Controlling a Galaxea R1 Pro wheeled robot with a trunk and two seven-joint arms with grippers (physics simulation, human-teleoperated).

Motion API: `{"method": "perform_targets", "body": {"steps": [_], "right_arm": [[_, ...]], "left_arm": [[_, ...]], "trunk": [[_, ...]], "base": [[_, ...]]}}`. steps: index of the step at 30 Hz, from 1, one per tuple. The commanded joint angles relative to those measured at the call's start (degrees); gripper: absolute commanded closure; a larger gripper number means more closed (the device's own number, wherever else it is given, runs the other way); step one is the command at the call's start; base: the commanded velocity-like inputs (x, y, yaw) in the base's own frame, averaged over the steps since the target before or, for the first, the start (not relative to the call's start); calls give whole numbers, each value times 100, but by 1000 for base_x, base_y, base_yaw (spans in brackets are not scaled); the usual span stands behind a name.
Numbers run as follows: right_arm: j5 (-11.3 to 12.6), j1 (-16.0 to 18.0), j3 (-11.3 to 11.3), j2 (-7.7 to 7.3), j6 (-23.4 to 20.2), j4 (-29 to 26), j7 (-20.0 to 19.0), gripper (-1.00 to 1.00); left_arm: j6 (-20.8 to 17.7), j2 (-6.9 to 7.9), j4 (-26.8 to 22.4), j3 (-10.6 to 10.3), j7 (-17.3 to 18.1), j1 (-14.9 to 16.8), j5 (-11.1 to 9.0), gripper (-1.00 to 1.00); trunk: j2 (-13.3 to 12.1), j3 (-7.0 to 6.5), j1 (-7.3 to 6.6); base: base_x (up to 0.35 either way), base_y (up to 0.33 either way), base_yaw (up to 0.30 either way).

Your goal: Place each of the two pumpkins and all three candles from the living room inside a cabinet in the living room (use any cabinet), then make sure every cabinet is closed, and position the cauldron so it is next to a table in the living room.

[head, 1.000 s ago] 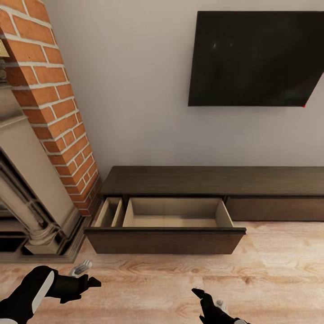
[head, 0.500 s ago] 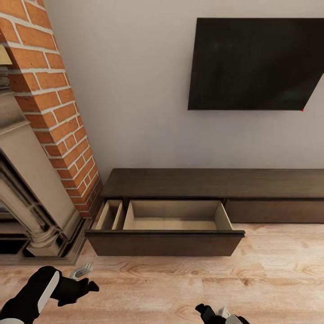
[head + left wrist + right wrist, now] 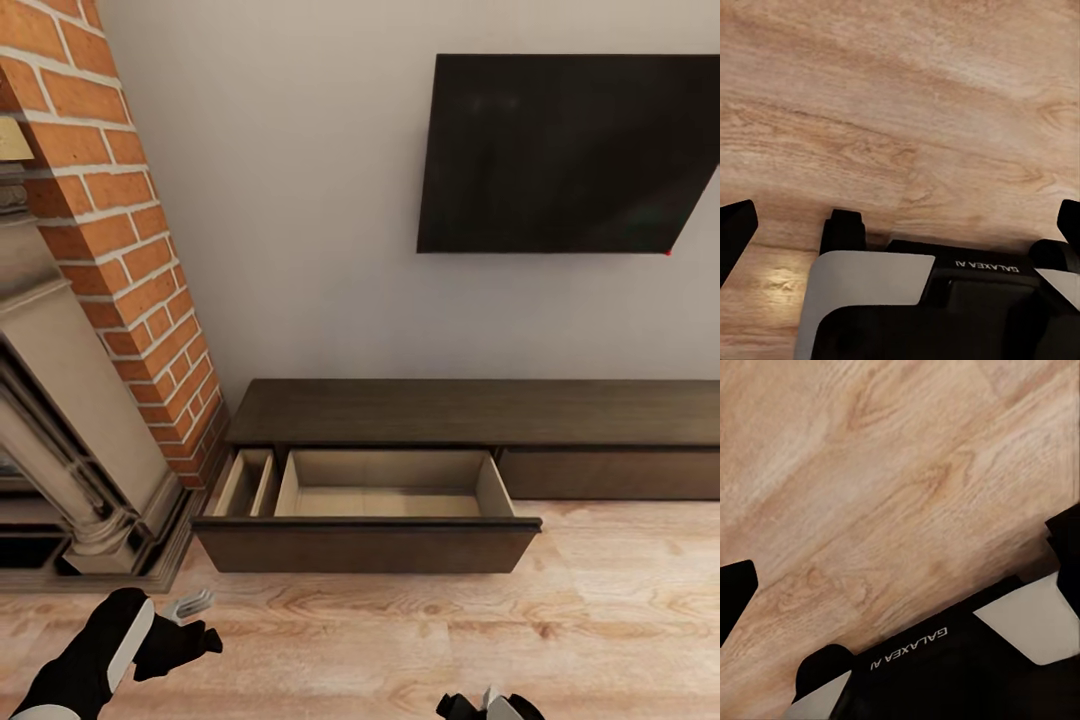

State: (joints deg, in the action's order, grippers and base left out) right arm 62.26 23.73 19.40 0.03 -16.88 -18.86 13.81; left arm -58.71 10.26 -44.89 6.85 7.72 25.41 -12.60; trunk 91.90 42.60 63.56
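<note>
Half the right end effector [image 3: 490, 703] cut off; cabinet [image 3: 470, 412] drawer interior partly hidden.

The cabinet [image 3: 480, 412] is a long, low, dark brown wooden unit standing on the floor against the wall. Its leftmost drawer [image 3: 368, 520] is pulled out, showing a pale wood interior (a wide compartment and a narrow divided one at its left end), with nothing visible inside. The drawer front to its right is shut.

head high, wrists close over floor [image 3: 907, 112]
</note>
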Motion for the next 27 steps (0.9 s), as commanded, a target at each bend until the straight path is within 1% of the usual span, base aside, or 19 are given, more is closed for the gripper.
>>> {"method": "perform_targets", "body": {"steps": [1,3,4,6,8,11,18,27], "right_arm": [[-22,0,73,3,0,-4,64,-100],[-147,0,330,19,-5,-15,396,-100],[-192,0,381,27,-5,-16,494,-100],[-355,0,504,47,6,-19,775,-100],[-405,0,535,51,10,-20,847,-100],[-478,0,590,58,18,-68,940,-100],[-502,0,637,59,57,-405,977,-100],[-508,0,644,58,113,-476,1010,-100]], "left_arm": [[0,-3,0,0,-3,0,2,-100],[0,-10,-1,-7,-11,-1,3,-100],[0,-11,-2,-9,-12,-1,3,-100],[2,-14,-2,-14,-14,-1,3,-100],[3,-19,-2,-18,-15,-1,3,-100],[7,-69,-2,-24,-15,-1,3,-100],[9,-100,-10,-26,-16,-1,3,-100],[17,-103,-11,-18,-7,-1,3,-100]], "trunk": [[-42,-19,-23],[-122,-54,-67],[-162,-72,-89],[-242,-108,-132],[-322,-144,-176],[-443,-198,-242],[-443,-198,-242],[-443,-199,-242]], "base": [[0,0,0],[0,0,0],[0,0,0],[0,0,0],[0,0,0],[0,0,0],[0,0,0],[0,0,26]]}}
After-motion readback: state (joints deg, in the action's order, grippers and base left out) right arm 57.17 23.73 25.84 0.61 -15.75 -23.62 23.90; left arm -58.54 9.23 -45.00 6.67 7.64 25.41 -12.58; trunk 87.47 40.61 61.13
